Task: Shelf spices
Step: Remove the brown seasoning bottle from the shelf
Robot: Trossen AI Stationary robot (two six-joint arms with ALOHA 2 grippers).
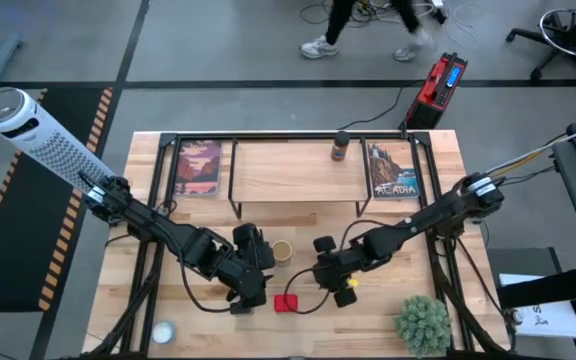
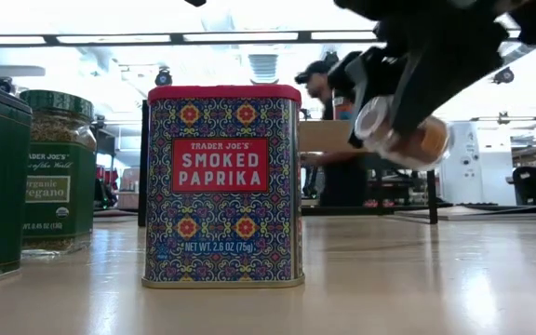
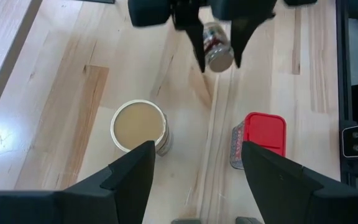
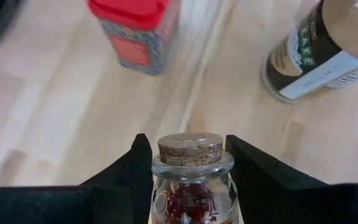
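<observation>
Landmark: the smoked paprika tin (image 1: 286, 302), red-lidded, standing on the table in front of the shelf (image 1: 293, 172).
Right gripper: the right gripper (image 4: 187, 163) hangs just to the right of the paprika tin and clear of the tabletop; its two dark fingers (image 4: 127, 171) are closed onto the neck of the tiny clear jar (image 4: 188, 180).
Jar in hand: cork-stoppered glass with red threads inside, saffron by the look of it; in the low view it rides tilted, off the wood.
Left gripper: the left gripper (image 3: 194, 171) waits just left of the paprika tin, its fingers roughly half apart with nothing between them.
Other spices: a tan round jar (image 1: 281, 250) stands just behind the tin, towards the shelf; a green-lidded oregano jar (image 2: 57, 172) sits near the tin in the low view; a dark-capped brown bottle (image 1: 340, 148) is already up on the shelf.
Step in hand: I judge it to be carrying the little jar up to the shelf.
Doing it well: keep the pinch firm on the neck, since smooth glass could slip; lift above the tan jar and the shelf edge before travelling back.
Setting down: level the jar first, choose a bare stretch of plank beside the brown bottle, and let go only once its base sits flat.
</observation>
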